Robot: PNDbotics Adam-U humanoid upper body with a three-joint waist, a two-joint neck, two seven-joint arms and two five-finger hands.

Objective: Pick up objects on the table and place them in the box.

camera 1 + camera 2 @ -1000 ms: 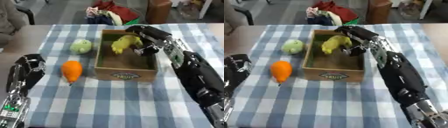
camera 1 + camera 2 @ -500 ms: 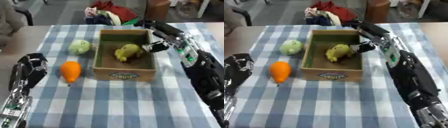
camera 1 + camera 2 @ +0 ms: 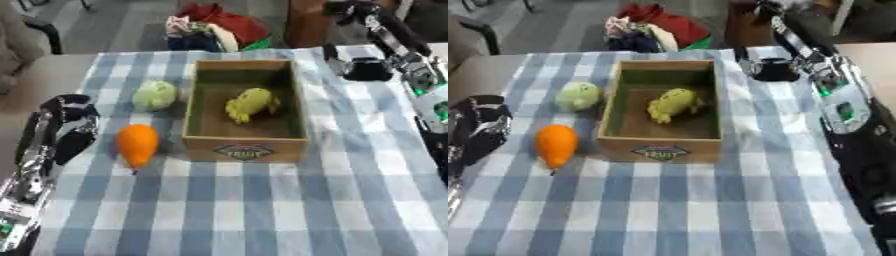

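An open brown box [image 3: 245, 148] stands mid-table on the blue-and-white checked cloth. A yellow-green fruit [image 3: 249, 103] lies inside it, nothing touching it. Left of the box sits a pale green round fruit [image 3: 155, 95], and in front of that an orange fruit [image 3: 137, 143] with a pointed tip. My right hand [image 3: 363, 69] hovers beyond the box's far right corner, open and empty, blurred. My left hand [image 3: 66, 126] hovers open at the table's left edge, just left of the orange fruit.
A pile of coloured clothes [image 3: 210, 27] lies on the floor past the far table edge, next to a brown box-like thing [image 3: 306, 20]. A chair [image 3: 22, 35] stands at the far left. Bare checked cloth [image 3: 245, 210] stretches in front of the box.
My right hand let go of the yellow-green fruit in the box, then drew back up and to the right. The fruit now lies in the box. The left hand moved slightly.
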